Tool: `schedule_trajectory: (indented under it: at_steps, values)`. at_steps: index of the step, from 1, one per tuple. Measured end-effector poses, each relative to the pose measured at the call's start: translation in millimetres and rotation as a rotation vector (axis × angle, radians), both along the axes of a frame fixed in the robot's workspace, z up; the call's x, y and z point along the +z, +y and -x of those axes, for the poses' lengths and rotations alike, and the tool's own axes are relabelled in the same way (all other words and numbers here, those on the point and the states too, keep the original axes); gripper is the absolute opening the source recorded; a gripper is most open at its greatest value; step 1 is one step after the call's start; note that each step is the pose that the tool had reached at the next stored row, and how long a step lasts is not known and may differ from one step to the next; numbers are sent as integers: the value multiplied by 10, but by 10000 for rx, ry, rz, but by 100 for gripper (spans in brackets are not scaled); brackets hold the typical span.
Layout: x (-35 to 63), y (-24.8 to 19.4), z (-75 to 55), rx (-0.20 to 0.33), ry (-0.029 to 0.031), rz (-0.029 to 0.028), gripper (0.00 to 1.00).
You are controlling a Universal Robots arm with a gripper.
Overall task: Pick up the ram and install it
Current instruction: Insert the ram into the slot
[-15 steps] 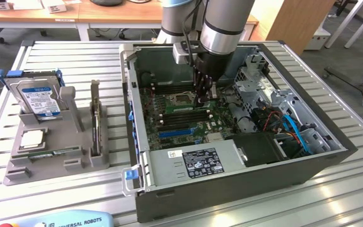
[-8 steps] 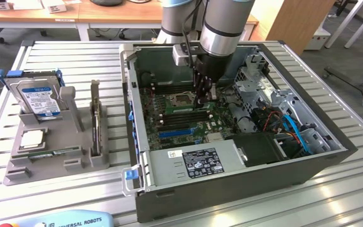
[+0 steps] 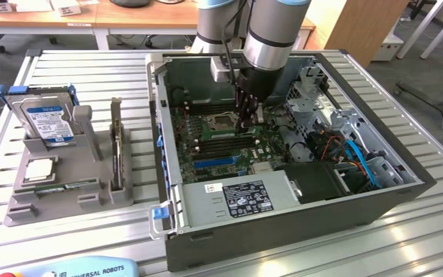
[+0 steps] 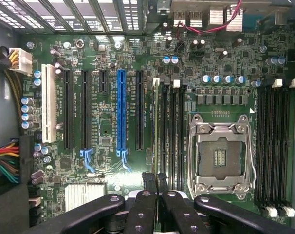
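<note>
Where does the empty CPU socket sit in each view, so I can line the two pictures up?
Exterior view: the CPU socket sits mid-motherboard inside the open case, just to the exterior view's left of the gripper.
Wrist view: the CPU socket lies between two banks of black memory slots, its metal frame around bare contacts.
Shared landmark: the blue expansion slot.

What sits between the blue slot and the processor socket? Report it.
In the wrist view, a black expansion slot and then a bank of black memory slots lie between the blue slot and the processor socket.
</note>
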State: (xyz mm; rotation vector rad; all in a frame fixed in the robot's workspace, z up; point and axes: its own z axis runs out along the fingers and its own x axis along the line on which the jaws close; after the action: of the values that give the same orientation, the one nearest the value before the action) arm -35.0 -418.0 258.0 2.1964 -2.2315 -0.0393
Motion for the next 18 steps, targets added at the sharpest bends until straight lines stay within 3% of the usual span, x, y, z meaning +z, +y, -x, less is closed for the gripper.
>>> schedule_trajectory:
  at_steps: [18]
  values:
    - [-79, 0, 0, 0, 0, 0, 11]
